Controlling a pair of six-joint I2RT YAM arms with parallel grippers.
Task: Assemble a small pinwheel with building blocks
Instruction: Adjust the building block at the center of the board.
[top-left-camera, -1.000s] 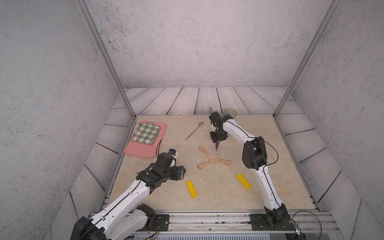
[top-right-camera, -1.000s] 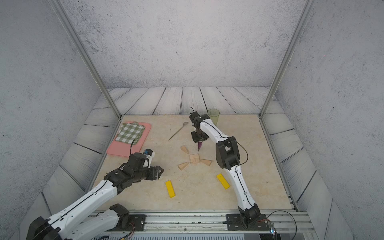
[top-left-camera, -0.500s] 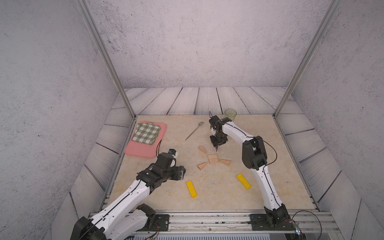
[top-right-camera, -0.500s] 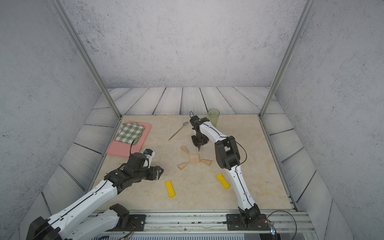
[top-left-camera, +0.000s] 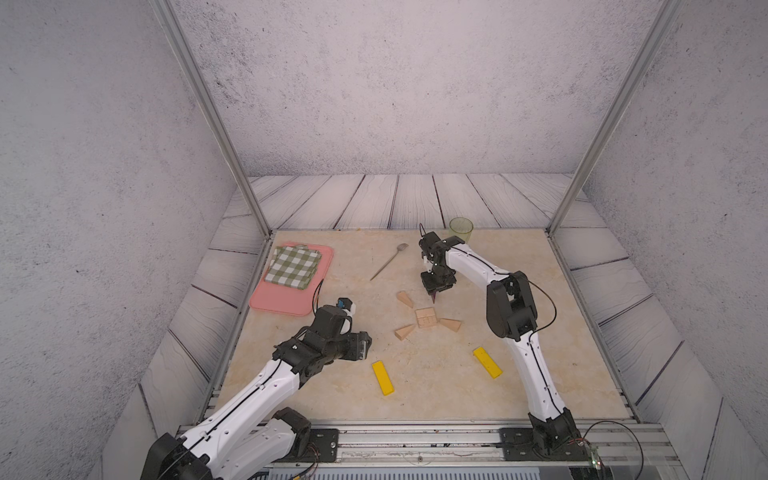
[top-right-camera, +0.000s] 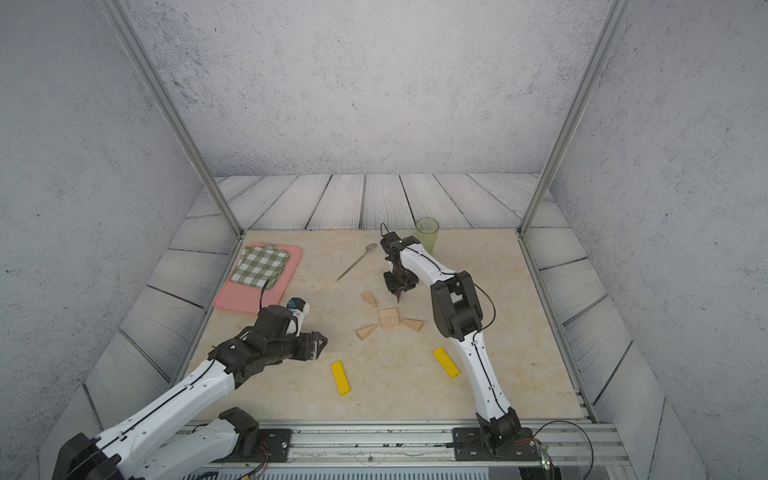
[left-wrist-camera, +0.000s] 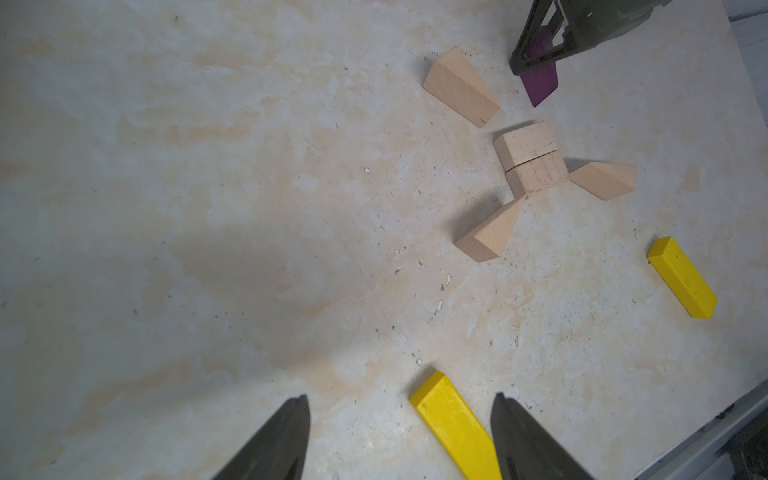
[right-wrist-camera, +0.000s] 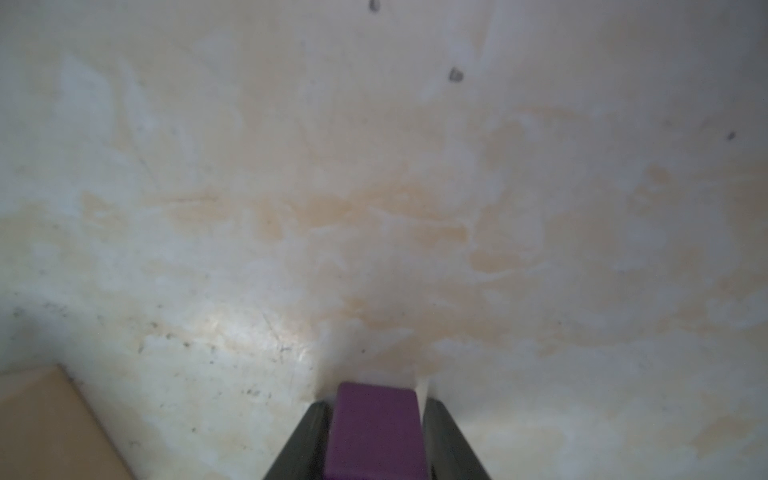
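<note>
The pale wooden square centre (top-left-camera: 426, 318) of the pinwheel lies mid-table with three wooden wedges (top-left-camera: 405, 298) (top-left-camera: 405, 332) (top-left-camera: 451, 324) around it. Just behind it, my right gripper (top-left-camera: 435, 291) points down, shut on the purple wedge (right-wrist-camera: 374, 432), whose tip hangs close over the table. Two yellow bars (top-left-camera: 383, 377) (top-left-camera: 487, 362) lie loose nearer the front. My left gripper (left-wrist-camera: 402, 399) is open well above the table, and the end of one yellow bar (left-wrist-camera: 453, 428) lies beyond its fingers, untouched.
A thin metal spoon (top-left-camera: 388, 262) lies behind the blocks. A translucent green cup (top-left-camera: 461, 228) stands at the back edge, behind the right arm. A pink tray (top-left-camera: 291, 297) with a folded checked cloth (top-left-camera: 293, 266) sits at the back left.
My right gripper has turned and sunk a little with the purple wedge, staying just behind the square centre. The left arm has not moved.
</note>
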